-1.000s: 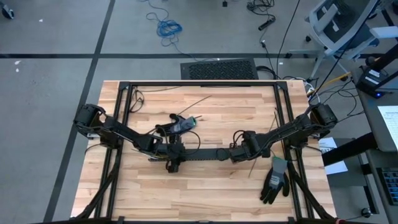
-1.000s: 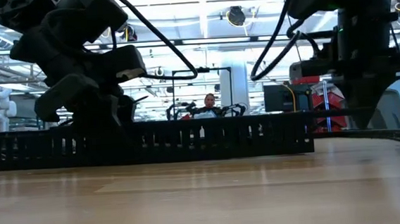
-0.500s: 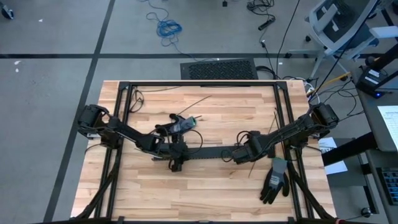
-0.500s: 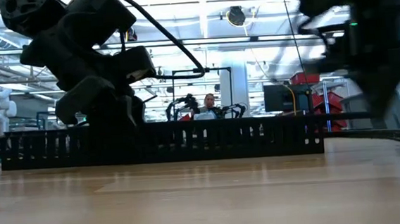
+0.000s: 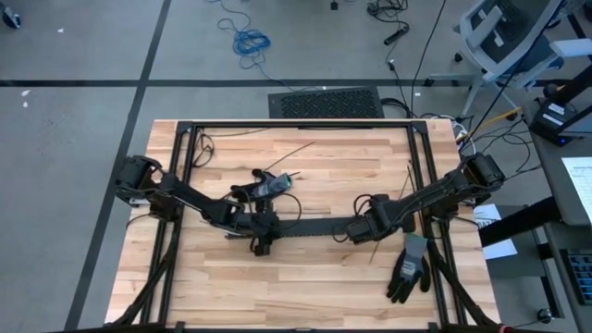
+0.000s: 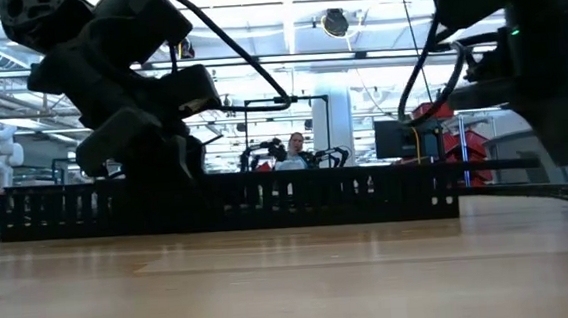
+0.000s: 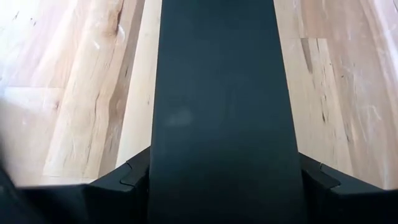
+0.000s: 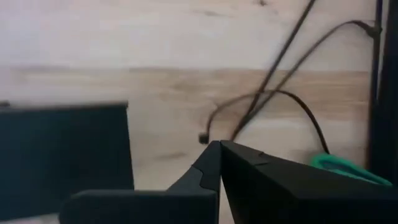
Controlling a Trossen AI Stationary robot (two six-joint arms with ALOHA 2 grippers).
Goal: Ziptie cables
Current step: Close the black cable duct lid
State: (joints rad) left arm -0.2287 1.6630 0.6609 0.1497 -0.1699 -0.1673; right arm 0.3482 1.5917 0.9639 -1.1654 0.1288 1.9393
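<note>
Cables [image 5: 277,184] bunched, prob. behind duct.

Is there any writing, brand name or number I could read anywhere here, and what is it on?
None can be read.
The black slotted duct on the table shows no marking in any view.
The glove shows no legible print.
The papers beside the table are too small to read.
The room behind, in the low view, shows no readable sign.
</note>
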